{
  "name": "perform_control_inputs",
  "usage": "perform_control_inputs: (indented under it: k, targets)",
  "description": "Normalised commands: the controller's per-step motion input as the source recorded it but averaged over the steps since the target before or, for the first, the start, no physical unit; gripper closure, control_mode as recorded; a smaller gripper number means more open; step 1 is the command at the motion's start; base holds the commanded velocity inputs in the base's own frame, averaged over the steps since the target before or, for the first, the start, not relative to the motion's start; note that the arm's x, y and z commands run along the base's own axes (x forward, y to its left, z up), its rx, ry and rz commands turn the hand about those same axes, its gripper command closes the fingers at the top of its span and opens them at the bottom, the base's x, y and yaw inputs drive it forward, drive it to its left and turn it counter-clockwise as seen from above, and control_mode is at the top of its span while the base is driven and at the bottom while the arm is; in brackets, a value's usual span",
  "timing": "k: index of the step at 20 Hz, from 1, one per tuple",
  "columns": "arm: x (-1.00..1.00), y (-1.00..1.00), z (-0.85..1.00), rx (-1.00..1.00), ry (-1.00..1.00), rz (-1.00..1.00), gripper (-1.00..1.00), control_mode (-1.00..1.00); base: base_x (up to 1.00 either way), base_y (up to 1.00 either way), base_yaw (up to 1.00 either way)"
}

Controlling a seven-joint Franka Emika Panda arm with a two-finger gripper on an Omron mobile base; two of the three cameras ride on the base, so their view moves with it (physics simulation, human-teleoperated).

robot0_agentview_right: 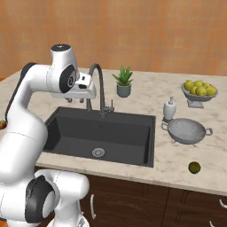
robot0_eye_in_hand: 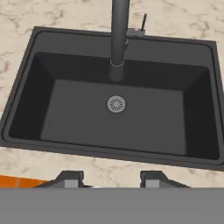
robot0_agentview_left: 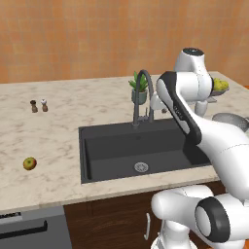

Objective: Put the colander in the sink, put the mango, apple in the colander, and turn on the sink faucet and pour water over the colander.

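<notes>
The pincer (robot0_eye_in_hand: 111,178) hangs above the sink (robot0_agentview_right: 146,133), open with nothing between its 2 fingertips (robot0_eye_in_hand: 70,178). The basin holds no objects, only its round drain (robot0_eye_in_hand: 116,104), under the arched faucet (robot0_agentview_right: 98,84). The colander (robot0_agentview_right: 186,130) sits on the counter (robot0_agentview_right: 175,162) right of the sink, with the mango (robot0_agentview_right: 194,167) nearer the front edge. The apple (robot0_agentview_left: 30,163) lies on the counter well left of the sink.

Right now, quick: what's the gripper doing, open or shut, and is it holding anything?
Gripper: open and holding nothing; it hangs above the sink.
</notes>
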Motion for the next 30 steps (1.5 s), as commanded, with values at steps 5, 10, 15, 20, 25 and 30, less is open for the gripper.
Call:
perform_control_inputs:
  k: [5, 10, 15, 20, 25, 30]
  targets:
    - [0.00, -0.33, 0.00, 0.00, 0.00, 0.00, -1.00, -1.00, 0.00, 0.00, 0.00]
    - [0.00, -0.76, 0.00, 0.00, 0.00, 0.00, -1.00, -1.00, 0.00, 0.00, 0.00]
    - [0.00, -0.82, 0.00, 0.00, 0.00, 0.00, -1.00, -1.00, 0.00, 0.00, 0.00]
    - [0.04, -0.69, 0.00, 0.00, 0.00, 0.02, -1.00, -1.00, 0.00, 0.00, 0.00]
    - [0.10, -0.49, -0.09, 0.00, 0.00, 0.01, -1.00, -1.00, 0.00, 0.00, 0.00]
    - [0.18, -0.51, -0.23, 0.00, 0.00, 0.00, -1.00, -1.00, 0.00, 0.00, 0.00]
